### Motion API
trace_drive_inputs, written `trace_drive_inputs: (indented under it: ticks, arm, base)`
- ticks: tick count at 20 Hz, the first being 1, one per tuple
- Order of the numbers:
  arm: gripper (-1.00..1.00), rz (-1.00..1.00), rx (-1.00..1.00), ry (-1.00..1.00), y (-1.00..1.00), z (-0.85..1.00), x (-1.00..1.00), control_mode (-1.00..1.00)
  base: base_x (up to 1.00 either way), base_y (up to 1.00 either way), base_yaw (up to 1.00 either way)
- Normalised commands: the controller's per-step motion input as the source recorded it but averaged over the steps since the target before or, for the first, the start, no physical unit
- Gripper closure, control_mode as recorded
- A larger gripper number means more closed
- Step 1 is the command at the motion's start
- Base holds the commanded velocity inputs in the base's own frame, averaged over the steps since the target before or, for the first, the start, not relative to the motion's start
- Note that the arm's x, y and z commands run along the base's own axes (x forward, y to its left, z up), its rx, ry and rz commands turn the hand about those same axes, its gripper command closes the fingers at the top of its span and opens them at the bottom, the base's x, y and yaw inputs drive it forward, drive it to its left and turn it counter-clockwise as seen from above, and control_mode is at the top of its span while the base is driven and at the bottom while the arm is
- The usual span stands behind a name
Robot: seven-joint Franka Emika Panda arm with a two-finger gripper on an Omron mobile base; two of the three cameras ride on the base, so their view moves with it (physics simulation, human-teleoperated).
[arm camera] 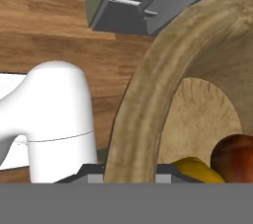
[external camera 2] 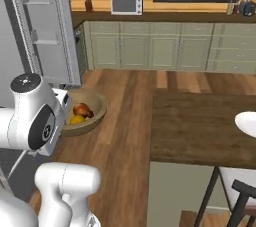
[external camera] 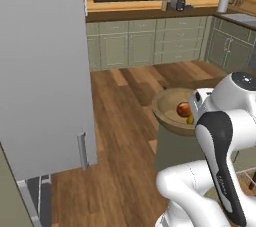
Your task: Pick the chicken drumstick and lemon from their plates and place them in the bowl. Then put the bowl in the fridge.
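My gripper (arm camera: 129, 172) is shut on the near rim of the wooden bowl (arm camera: 143, 104), with a dark tip on each side of the wall. The bowl (external camera: 167, 106) hangs above the floor beside my wrist. Inside it lie the reddish-brown chicken drumstick (external camera: 183, 109) and the yellow lemon (external camera: 190, 119), touching each other. In the right base view the bowl (external camera 2: 95, 106) holds the drumstick (external camera 2: 82, 110) and lemon (external camera 2: 76, 119). The fridge (external camera: 45, 71) stands at left with its grey door swung open, the door shelves (external camera 2: 42, 26) showing. A white plate (external camera 2: 247, 123) sits on the table's right edge.
A dark wooden island top (external camera 2: 200, 121) lies to the right, with a chair (external camera 2: 245, 196) at its near corner. Green cabinets (external camera: 145, 43) line the far wall under a counter with a microwave (external camera 2: 126, 5). Wooden floor (external camera: 120, 136) stretches between fridge and island.
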Motion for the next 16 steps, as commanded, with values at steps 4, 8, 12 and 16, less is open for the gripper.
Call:
trace_drive_inputs:
  ticks: [4,8,12,16]
  arm:
    - [1.00,0.00,0.00,0.00,0.00,0.00,0.00,1.00]
    - [1.00,0.00,0.00,0.00,0.00,0.00,0.00,1.00]
    - [1.00,0.00,0.00,0.00,0.00,0.00,0.00,1.00]
    - [1.00,0.00,0.00,0.00,0.00,0.00,0.00,1.00]
  base:
    - [0.98,-0.16,0.08]
    - [0.99,-0.34,0.12]
    - [0.98,-0.26,0.20]
    - [0.90,-0.24,0.27]
